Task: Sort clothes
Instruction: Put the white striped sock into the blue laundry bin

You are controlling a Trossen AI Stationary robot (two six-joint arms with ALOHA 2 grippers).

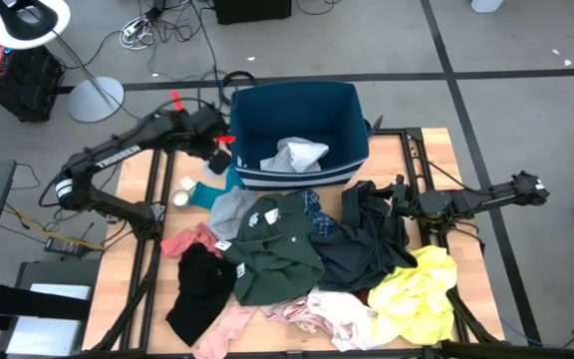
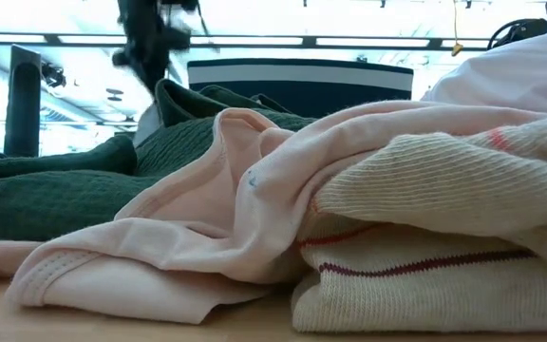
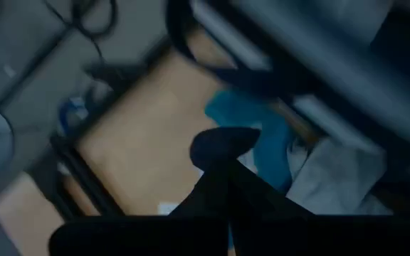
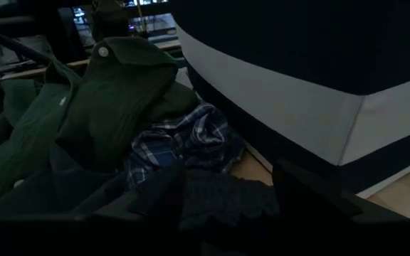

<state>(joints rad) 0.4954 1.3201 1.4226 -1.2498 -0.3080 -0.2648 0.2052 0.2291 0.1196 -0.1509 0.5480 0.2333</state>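
The clothes lie heaped on the wooden table: a dark green shirt (image 1: 277,249), blue plaid (image 1: 315,211), black (image 1: 202,284), yellow (image 1: 422,294), pale pink (image 1: 337,314), salmon (image 1: 192,239), grey (image 1: 229,209) and teal (image 1: 207,191) pieces. A white garment (image 1: 295,155) lies inside the navy bin (image 1: 297,87). My left gripper (image 1: 217,150) is beside the bin's left wall above the table, shut on a small piece of cloth. My right gripper (image 1: 395,194) is open, low over a dark navy garment (image 1: 367,239), a fold of which (image 4: 226,195) lies between its fingers. My right gripper comes nearly level from the table's right side. Its fingers stand on either side of a fold of the dark navy garment (image 4: 223,203), which lies on the table. I cannot tell whether they touch it.
The striped bin wall (image 4: 297,64) stands close by the right gripper, with the plaid (image 4: 184,142) and green shirt (image 4: 112,99) ahead of it. Two small white objects (image 1: 181,195) lie by the teal cloth. Pink and cream ribbed cloth (image 2: 425,237) fill the near edge.
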